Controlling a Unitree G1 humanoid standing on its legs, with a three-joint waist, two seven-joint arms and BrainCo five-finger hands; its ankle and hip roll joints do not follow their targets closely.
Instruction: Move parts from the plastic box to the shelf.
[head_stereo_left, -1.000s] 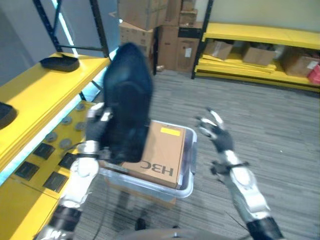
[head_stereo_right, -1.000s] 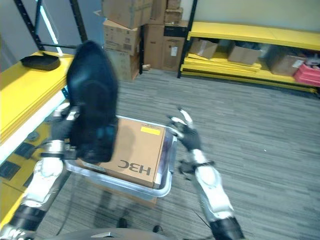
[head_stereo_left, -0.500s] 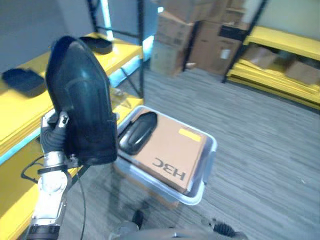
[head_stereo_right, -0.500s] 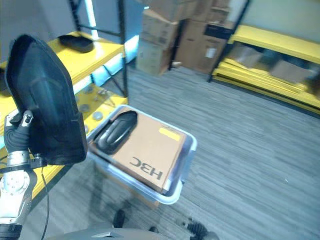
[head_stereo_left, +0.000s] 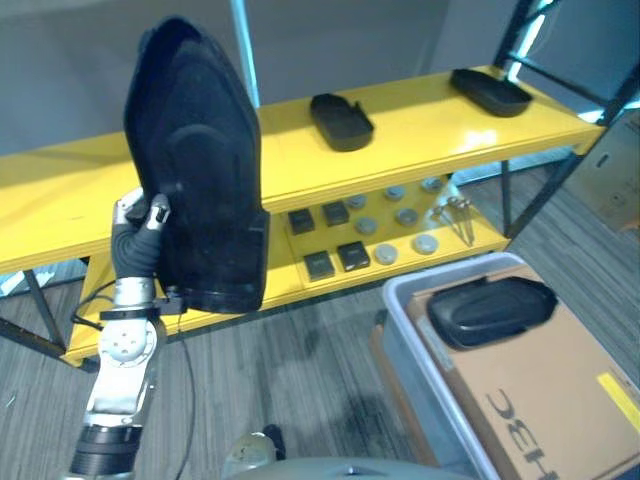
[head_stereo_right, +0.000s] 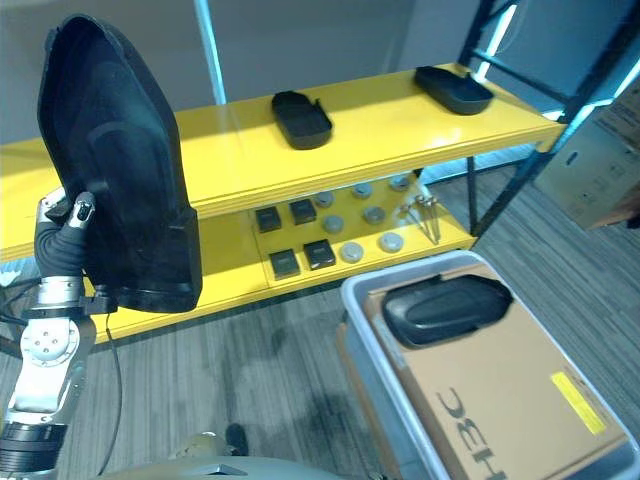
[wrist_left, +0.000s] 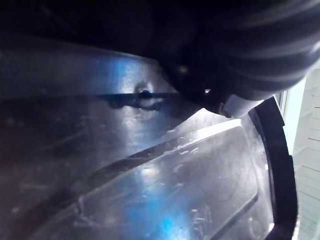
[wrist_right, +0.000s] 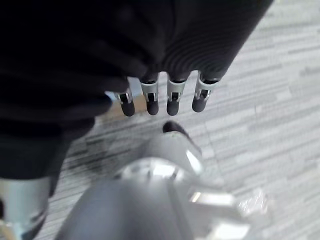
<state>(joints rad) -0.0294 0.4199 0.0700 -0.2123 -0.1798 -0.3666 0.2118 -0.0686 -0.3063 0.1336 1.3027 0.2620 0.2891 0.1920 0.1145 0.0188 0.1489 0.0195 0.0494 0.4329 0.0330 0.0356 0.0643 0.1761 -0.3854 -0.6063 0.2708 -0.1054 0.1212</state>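
Swung round from the plastic box (head_stereo_right: 372, 330) to the shelf (head_stereo_left: 420, 125), left hand (head_stereo_left: 140, 235) fingers clamp a black part (head_stereo_left: 195, 170) upright; two shelved, one still boxed; right hand (wrist_right: 165, 97) hangs relaxed.

Two black trays (head_stereo_left: 341, 121) occupy the shelf top (head_stereo_left: 420, 125), bare yellow between them.

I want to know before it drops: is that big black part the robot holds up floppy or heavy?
Probably stiff: the part stands upright above the left hand without sagging. Likely light, since one hand lifts it. It looks smooth and glossy, so maybe slippery.
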